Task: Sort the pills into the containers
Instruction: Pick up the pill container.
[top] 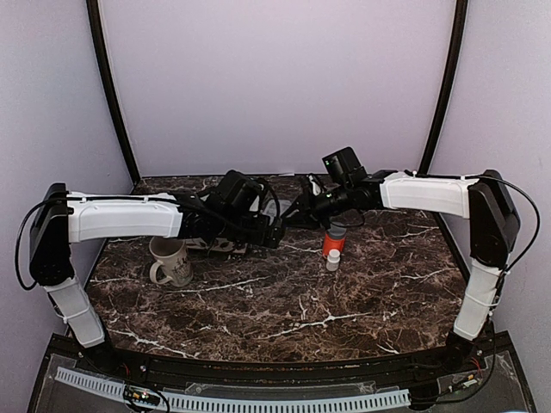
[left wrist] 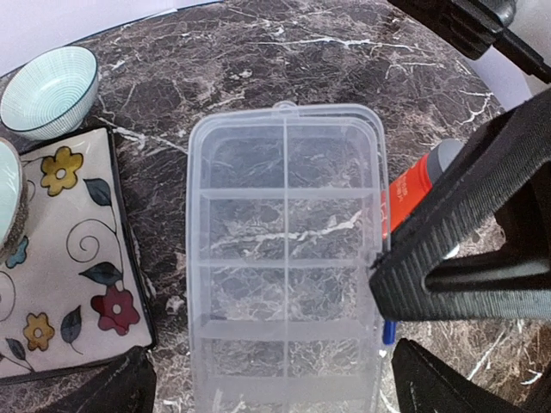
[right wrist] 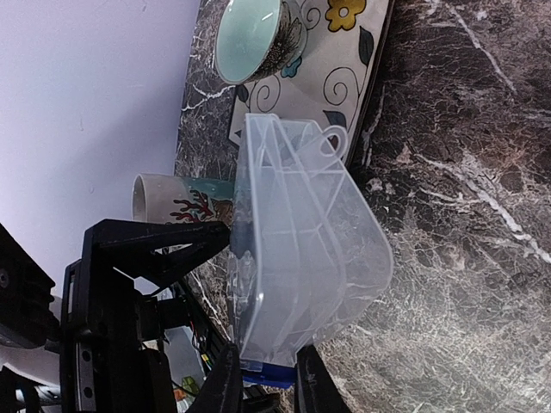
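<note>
Pinching organiser box (right wrist: 301, 249), right hand (right wrist: 263, 372) narrow.

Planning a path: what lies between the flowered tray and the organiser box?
Only bare marble table separates flowered tray from organiser box; left wrist view.

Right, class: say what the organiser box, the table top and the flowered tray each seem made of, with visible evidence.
The organiser box looks like clear, slightly frosted plastic: the veining beneath shows through. The table top looks like dark marble or marble-look laminate: white veins, mild sheen. The flowered tray is probably glazed ceramic, cream with painted flowers; melamine is possible.
</note>
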